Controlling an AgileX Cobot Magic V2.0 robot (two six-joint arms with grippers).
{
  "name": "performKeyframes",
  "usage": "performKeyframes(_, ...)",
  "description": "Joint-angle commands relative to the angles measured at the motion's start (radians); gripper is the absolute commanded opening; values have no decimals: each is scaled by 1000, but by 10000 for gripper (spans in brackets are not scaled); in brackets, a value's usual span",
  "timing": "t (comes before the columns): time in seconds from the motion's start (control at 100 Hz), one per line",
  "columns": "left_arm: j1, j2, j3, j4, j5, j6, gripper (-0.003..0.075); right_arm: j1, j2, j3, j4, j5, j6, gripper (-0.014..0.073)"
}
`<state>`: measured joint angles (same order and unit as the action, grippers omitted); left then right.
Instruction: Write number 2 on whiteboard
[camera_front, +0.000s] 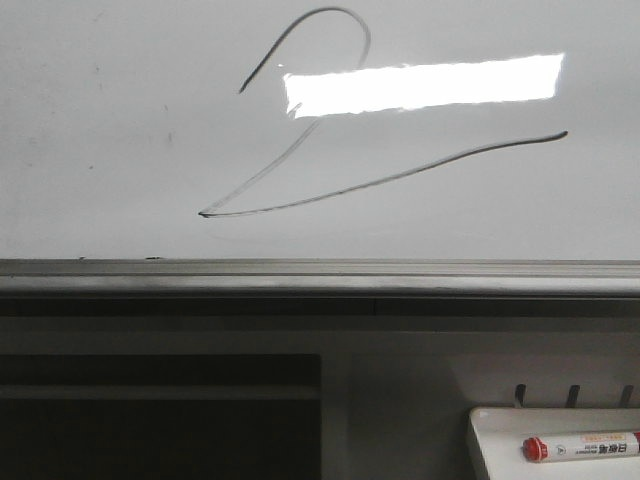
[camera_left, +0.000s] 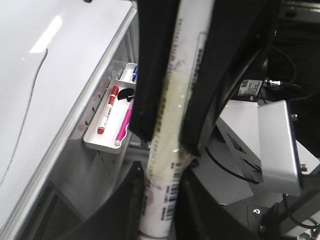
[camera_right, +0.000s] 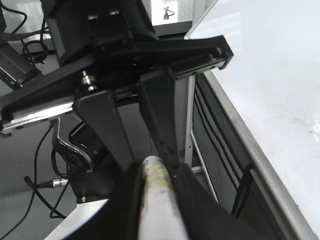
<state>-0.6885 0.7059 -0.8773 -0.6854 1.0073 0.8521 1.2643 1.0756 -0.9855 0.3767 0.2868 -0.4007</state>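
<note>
Nearest the front camera, low at the right, a small white tray (camera_front: 500, 440) carries a red-capped marker (camera_front: 580, 446). Above it runs the grey frame, and above that the whiteboard (camera_front: 100, 150) fills the view. The number 2 (camera_front: 300, 205) stands on it whole: hook at the top, a faint diagonal partly lost under a bright glare (camera_front: 425, 83), then a long base stroke rising to the right. Neither arm shows in this view.

The left wrist view puts the board (camera_left: 30, 75) at the left with a stretch of drawn line (camera_left: 25, 120), then the tray (camera_left: 107, 135) hung on the frame with red, pink and blue markers in it, then the left gripper (camera_left: 175, 145). Its fingers (camera_left: 150, 100) are clamped on a white marker (camera_left: 167, 165) wrapped in yellowed tape, well apart from the board.

The right wrist view shows the right gripper (camera_right: 155, 172), its fingers (camera_right: 107, 125) closed around the end of the same pale taped marker (camera_right: 155, 200), with the board (camera_right: 270, 75) off to the right and no ink in sight.

As I judge it, the digit is finished and the step in hand is capping the marker. Doing that well means keeping the two grippers lined up on the marker, and holding the pen firmly.

Only the front view gives the complete digit; only the wrist views reveal the held pen and the tray's full contents.
</note>
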Motion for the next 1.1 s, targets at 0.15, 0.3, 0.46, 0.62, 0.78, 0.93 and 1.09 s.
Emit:
performKeyframes(0.15, 3, 19, -32, -46, -160, -42, -20, -85, -14, -38, 5, -91, -9, 389)
performKeyframes(0.3, 3, 19, -32, -24, -277, -91, -20, -174, -50, -38, 5, -95, -9, 502)
performKeyframes(0.46, 3, 23, -24, 107, -465, -243, -20, -273, -156, -38, 5, -50, -9, 500)
performKeyframes(0.62, 3, 92, 17, 177, -696, -380, -20, -377, -248, -36, 5, 75, -9, 262)
performKeyframes(0.78, 3, 244, 44, 126, -857, -395, -20, -412, -299, -32, 1, 205, -9, -68)
performKeyframes(0.93, 3, 392, 51, 91, -1021, -395, -20, -412, -334, 9, 1, 232, -9, -68)
performKeyframes(1.09, 3, 511, 51, 85, -1185, -395, -20, -412, -390, 58, 1, 260, 12, -68)
